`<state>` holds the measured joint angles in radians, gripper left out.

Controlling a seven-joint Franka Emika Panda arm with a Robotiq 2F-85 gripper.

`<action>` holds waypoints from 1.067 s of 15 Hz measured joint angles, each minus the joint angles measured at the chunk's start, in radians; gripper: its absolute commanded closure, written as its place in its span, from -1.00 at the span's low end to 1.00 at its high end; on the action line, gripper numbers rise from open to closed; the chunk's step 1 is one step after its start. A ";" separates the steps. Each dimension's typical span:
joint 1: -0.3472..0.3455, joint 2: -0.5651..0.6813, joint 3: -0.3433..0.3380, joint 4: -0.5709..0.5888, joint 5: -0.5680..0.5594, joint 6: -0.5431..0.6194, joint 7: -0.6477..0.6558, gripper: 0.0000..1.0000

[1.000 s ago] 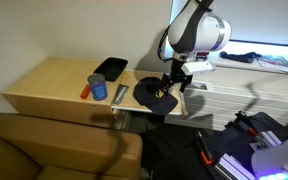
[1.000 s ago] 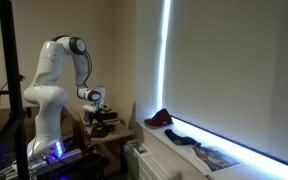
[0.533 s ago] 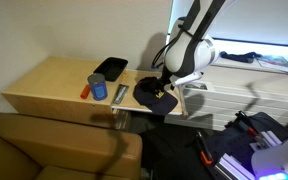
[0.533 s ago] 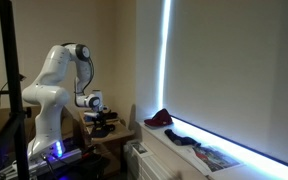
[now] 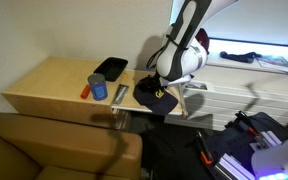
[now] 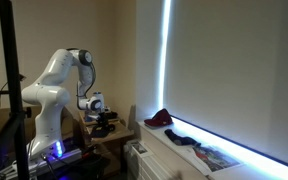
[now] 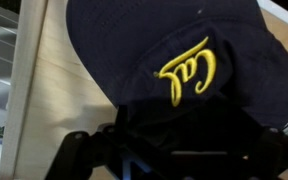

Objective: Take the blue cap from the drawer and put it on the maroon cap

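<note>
On tan bench (image 5: 44,85), hovering low over navy Cal cap (image 7: 134,40) with pincer (image 7: 174,150) fully open; risks pinching only thin fabric, slipping, dropping short of maroon cap (image 6: 159,118).

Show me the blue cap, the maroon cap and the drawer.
the blue cap (image 7: 189,70), wrist view, on its yellow emblem.
the maroon cap (image 6: 159,118), in an exterior view, on its dome.
the drawer (image 5: 54,82), in an exterior view, on its bare top.
</note>
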<state>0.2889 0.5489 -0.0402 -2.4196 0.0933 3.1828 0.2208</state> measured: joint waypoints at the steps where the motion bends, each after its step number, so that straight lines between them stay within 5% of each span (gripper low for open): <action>1: 0.003 0.011 -0.002 0.012 0.005 0.000 0.005 -0.47; 11: 0.031 0.055 -0.053 0.021 0.020 -0.012 0.009 0.93; 16: 0.053 0.046 -0.091 0.020 0.029 -0.045 0.042 0.98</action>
<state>0.3422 0.5950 -0.1310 -2.3993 0.1220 3.1373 0.2624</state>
